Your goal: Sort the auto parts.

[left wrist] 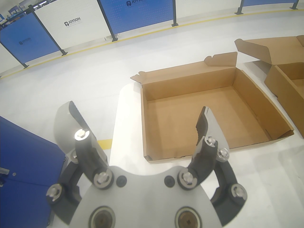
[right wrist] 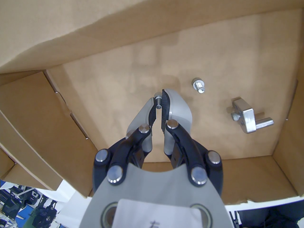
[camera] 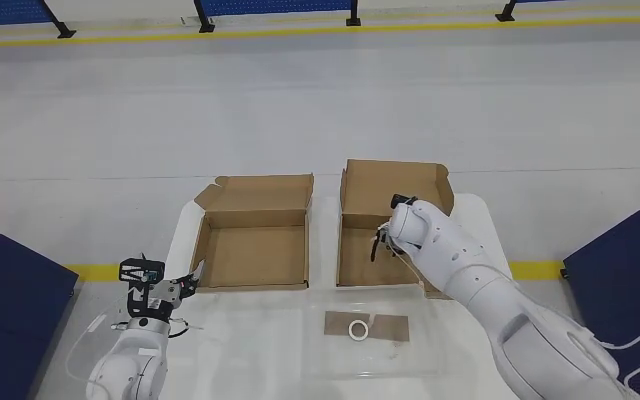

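The right gripper [right wrist: 158,97] is nearly closed on a small bolt [right wrist: 158,101], pinched at the very tips of its fingers and hanging low inside the right box [right wrist: 213,36], above the middle of its floor. A second bolt [right wrist: 199,87] lies loose on that box's floor just beside the held one, and a metal block [right wrist: 248,118] with a pin sticking out of it lies further toward the box's side wall. The left gripper [left wrist: 138,108] is spread wide and holds nothing; it sits across the left box [left wrist: 190,119] from the right box, off that box's outer near corner. The grip on the bolt looks thin, so it could twist or slip out early. Let go from any height, it could bounce or roll against the loose bolt. Counted: two boxes, two bolts, one metal block, and, on the bench [camera: 250,330] in front of the right box, one clear tray [camera: 420,335] holding one white ring [camera: 358,329].
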